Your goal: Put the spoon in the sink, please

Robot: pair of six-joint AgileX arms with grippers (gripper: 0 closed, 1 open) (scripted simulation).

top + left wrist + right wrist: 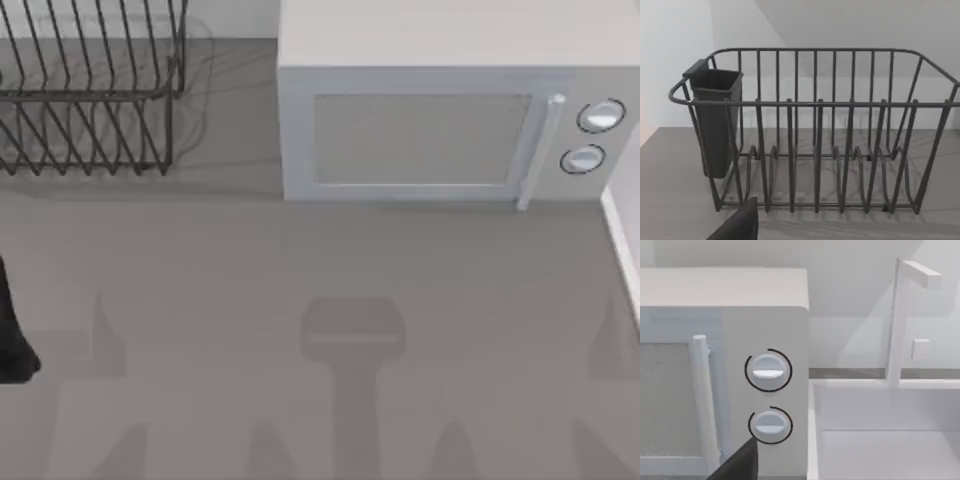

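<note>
I see no spoon; the white basin-shaped sink (880, 440) lies nearer my right arm, whose grip I cannot tell.

Dark wire rack (815, 130), matt grey table (300, 280).

Left arm (12, 335): dark link at the top view's left edge. Finger tip of each tool, left (740, 225) and right (737, 465), visible in its wrist view.
</note>
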